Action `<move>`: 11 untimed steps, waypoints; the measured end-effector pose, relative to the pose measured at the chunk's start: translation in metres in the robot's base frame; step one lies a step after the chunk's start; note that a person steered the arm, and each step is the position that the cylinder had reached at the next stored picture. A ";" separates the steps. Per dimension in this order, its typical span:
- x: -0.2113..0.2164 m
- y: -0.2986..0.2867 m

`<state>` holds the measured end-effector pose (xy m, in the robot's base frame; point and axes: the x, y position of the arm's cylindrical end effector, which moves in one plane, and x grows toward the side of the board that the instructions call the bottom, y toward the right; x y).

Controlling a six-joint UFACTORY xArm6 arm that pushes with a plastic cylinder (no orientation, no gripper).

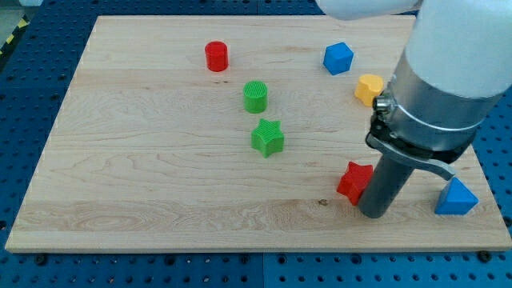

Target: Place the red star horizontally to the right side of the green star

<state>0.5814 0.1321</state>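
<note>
My tip [373, 213] touches the red star [354, 182], lower-right of the green star [268, 137].

Robotics lab, pale wooden bench [160, 184] on blue perforated base [24, 120], yellow-black hazard tape [14, 34] at ten o'clock, robot arm [448, 72] overhead

A wooden board [160, 176] is seen laid over a blue surface [24, 72], w/ several non-task blocks spread on it. A red cylinder [216, 56] is placed near the view's top, left of centre; a green cylinder [255, 96] is found below it & slightly to the right, approx. mid-board. Toward the view's right, a blue cube-like block [338, 58] is set near the top edge, a yellow block [369, 88] (shape partly hidden) is seen just below-right of it, and a blue triangular block [456, 198] is located near the bottom-right corner.
</note>
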 end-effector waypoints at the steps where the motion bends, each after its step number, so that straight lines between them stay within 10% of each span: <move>1: -0.008 -0.002; 11: -0.050 -0.036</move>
<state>0.5317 0.0963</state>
